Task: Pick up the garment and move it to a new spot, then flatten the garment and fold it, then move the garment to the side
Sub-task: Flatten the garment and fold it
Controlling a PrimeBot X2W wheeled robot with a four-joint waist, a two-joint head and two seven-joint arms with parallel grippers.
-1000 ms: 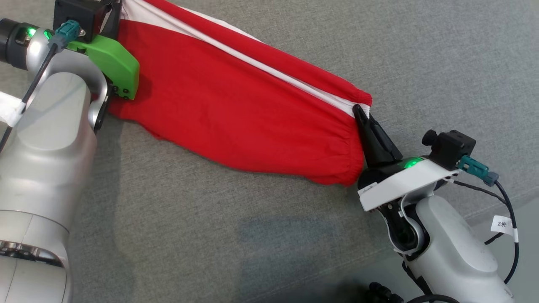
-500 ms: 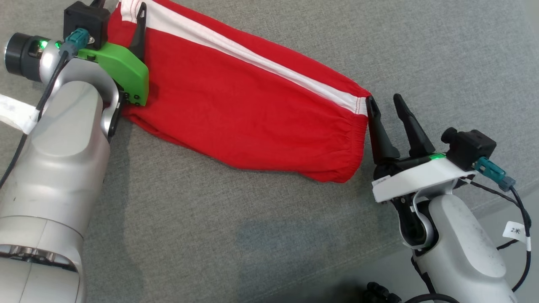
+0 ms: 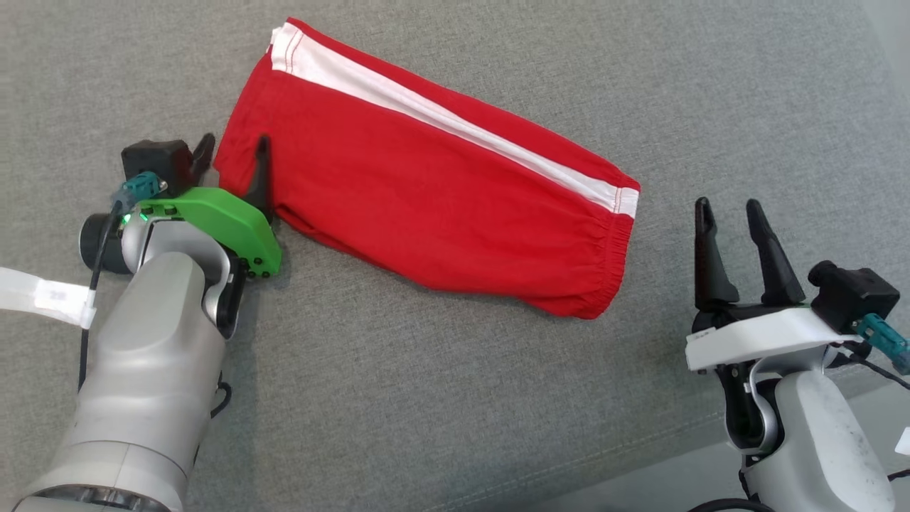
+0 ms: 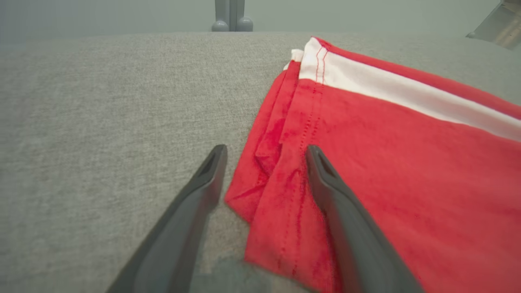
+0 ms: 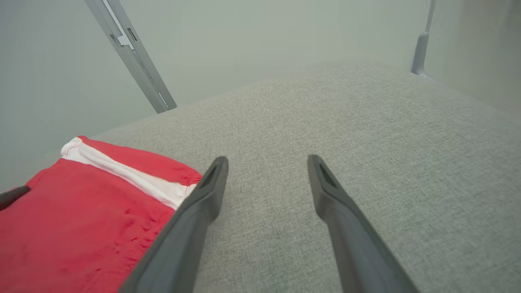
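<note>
Red white-striped fabric shorts lay flat; left gripper straddled their hem corner, right gripper sat just off the waistband, both spread wide, empty.

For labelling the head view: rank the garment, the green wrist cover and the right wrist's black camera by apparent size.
1. garment, by far.
2. green wrist cover.
3. black camera.
Both arm parts sit nearer the lens, so they look enlarged.

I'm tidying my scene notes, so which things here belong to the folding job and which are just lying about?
Job:
red shorts
left tool, open
right tool, open

Just there:
grey padded surface
metal strut
white cable label
</note>
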